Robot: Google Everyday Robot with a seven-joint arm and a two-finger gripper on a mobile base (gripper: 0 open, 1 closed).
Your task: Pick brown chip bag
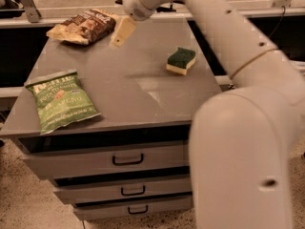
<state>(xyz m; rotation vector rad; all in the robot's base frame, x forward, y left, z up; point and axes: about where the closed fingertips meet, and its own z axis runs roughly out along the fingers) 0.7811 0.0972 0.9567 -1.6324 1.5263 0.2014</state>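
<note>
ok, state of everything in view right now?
brown chip bag: lying flat, far left corner of cabinet top, not gripped
gripper: hovering just right of brown chip bag
green chip bag: lying flat, front left
sponge: green side up, right side
drawers: all three shut

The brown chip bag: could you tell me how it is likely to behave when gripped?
The brown chip bag looks crinkled, so it probably yields and crumples rather than staying stiff. Being puffy, it is likely light for its size. Lying flat on the cabinet top, it should not roll. The gripper hovers just beside it.
</note>
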